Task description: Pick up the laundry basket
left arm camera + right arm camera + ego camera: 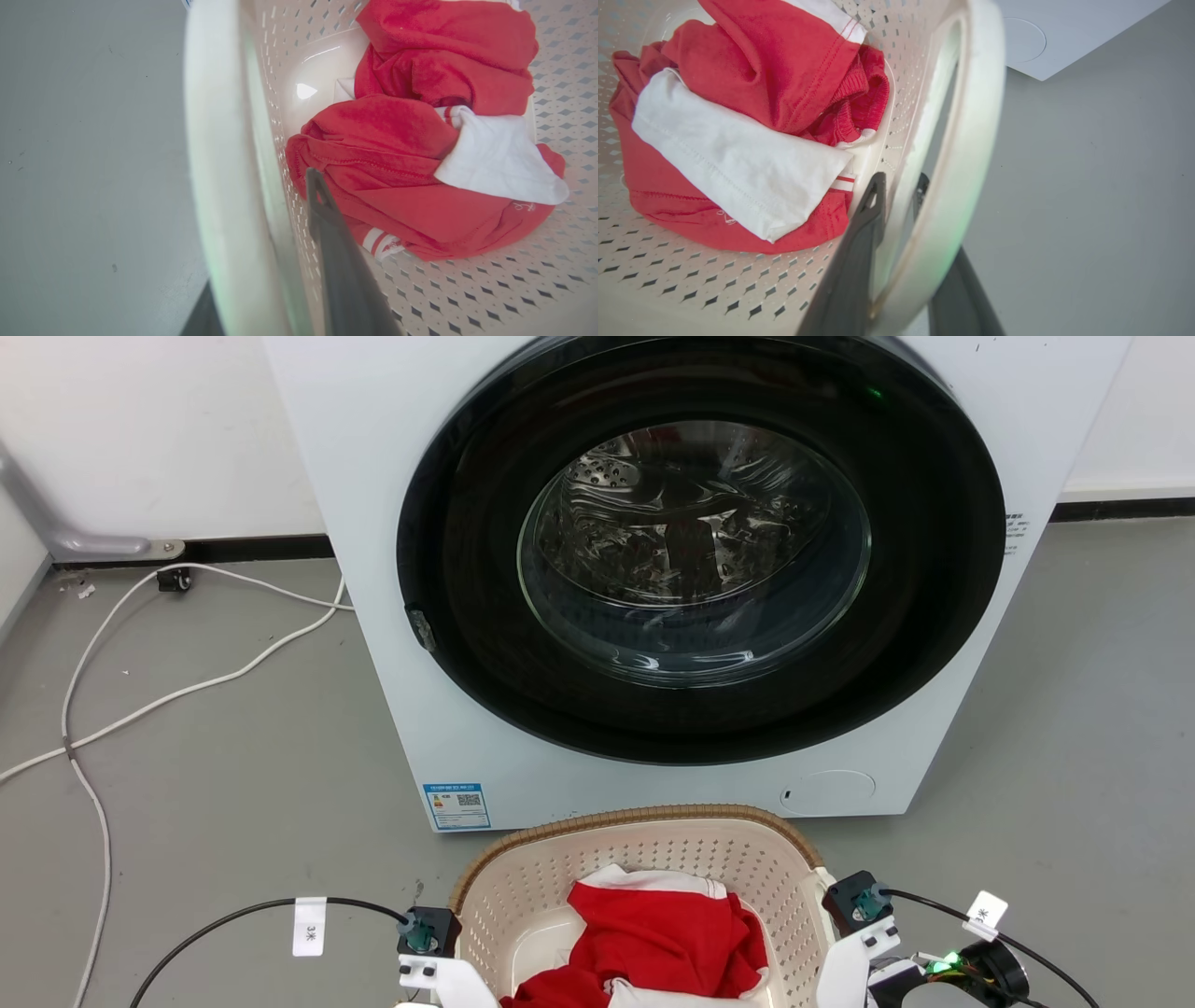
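From the head, the laundry basket (635,819) stands on the grey floor (233,756) just before the front of the washing machine (420,728), whose round door is closed. A crumpled red and white garment (653,933) lies inside it. The left arm (431,943) and the right arm (859,915) reach down at the basket's two short sides, one at each.

From the left wrist, the left pincer (261,233) straddles the white side handle (219,163). One dark finger sits inside against the perforated wall and the other is outside, mostly hidden behind the handle. I cannot tell whether it is clenched or merely placed around it.

From the right wrist, the right pincer (899,184) has its inner finger flat on the inside wall. Its outer fingertip shows through the opening of the other handle (971,163). With the wall filling the narrow gap, it looks clenched on the basket.

The basket should be light, since it is thin plastic holding little cloth. It should also be stiff enough to lift from both ends, though the smooth walls may flex or slip. The handles at the two sides are the sensible hold. An even rise would keep the basket level.
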